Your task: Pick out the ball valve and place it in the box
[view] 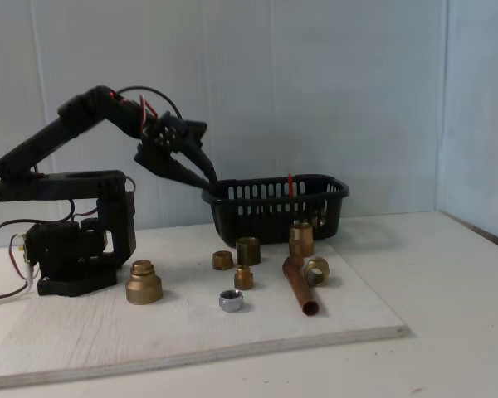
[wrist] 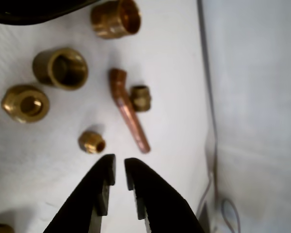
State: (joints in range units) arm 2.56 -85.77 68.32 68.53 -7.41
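One red lever (view: 290, 182) inside box (view: 332, 203), jaws empty

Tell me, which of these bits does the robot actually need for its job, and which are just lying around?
Part of the job:
- black basket
- ball valve, apparently the red lever poking up inside the basket
- gripper, empty, jaws slightly apart

Just lying about:
- copper pipe piece
- plain brass fittings
- silver nut

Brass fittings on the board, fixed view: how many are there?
6 fittings: one large by the arm's base, three mid-board, one before the basket, one beside the copper pipe. The basket may hide more.
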